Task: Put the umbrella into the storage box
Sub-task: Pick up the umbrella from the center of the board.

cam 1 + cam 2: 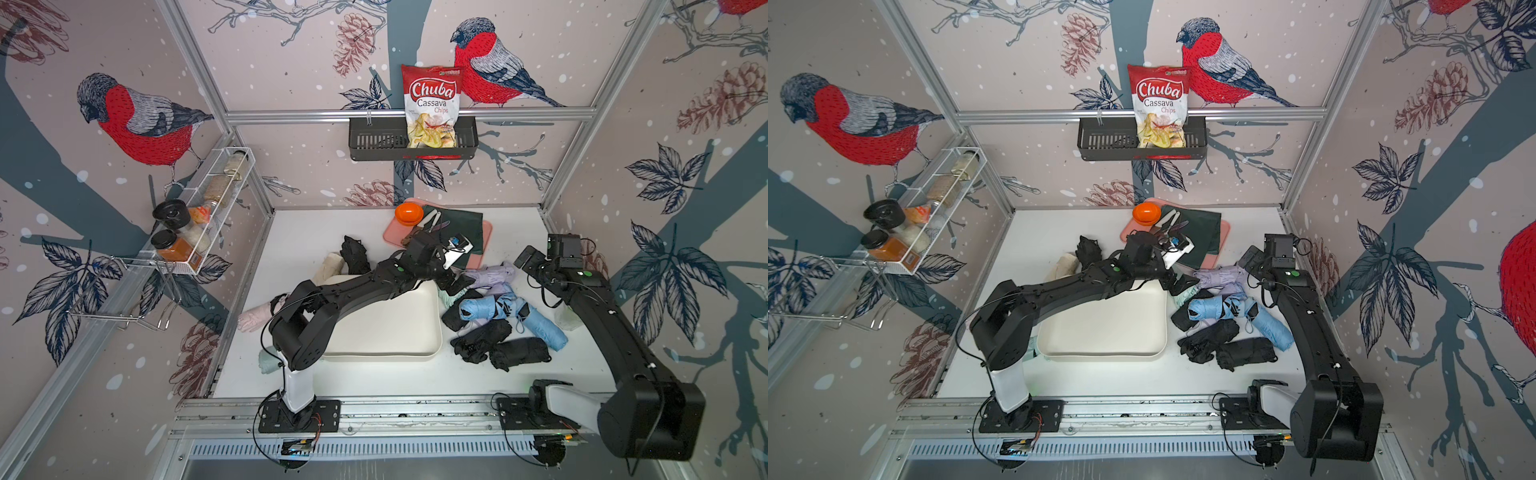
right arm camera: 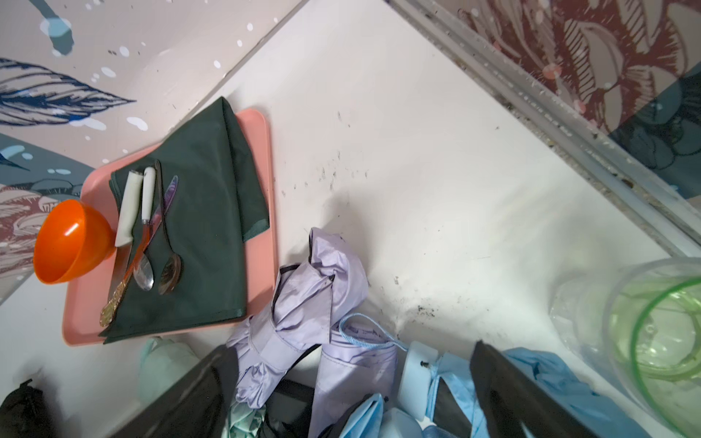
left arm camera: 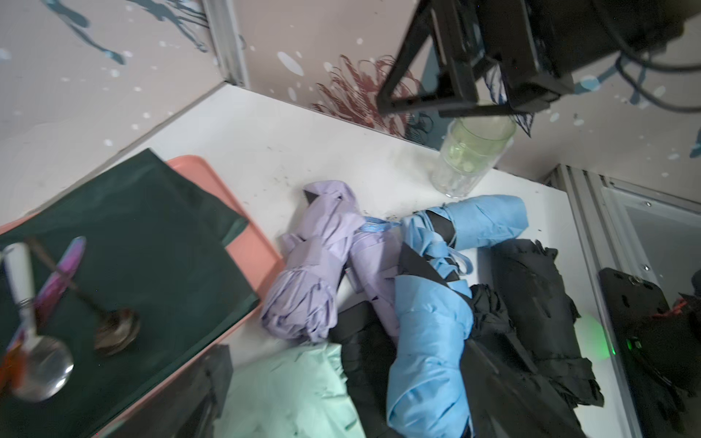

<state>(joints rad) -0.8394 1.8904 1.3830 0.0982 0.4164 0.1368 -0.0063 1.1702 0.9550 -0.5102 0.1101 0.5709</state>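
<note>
Cream plastic, the storage box (image 1: 386,328) is sitting mid-table, its floor showing bare wherever the left arm (image 1: 353,291) is not lying across it. The left gripper (image 1: 457,284), jaws spread wide and holding nothing, is hanging just past the box's right wall, over a heap of folded umbrellas. A mint-green umbrella (image 3: 288,394) is lying right under those jaws, just beside the box, touching a lilac umbrella (image 3: 311,273) and a black umbrella (image 3: 428,341) piled against it, with black umbrellas (image 1: 498,349) at the heap's near end. The right gripper (image 1: 527,259) is hovering by the heap's far side, likewise wide apart and empty. A pick from the pile is looking like the step in hand; doing it well is meaning squaring the jaws across the mint roll's middle and coming down clear of the lilac fabric and the striped wrist cord (image 3: 379,226), so only one umbrella is lifting free for the short carry to the box
</note>
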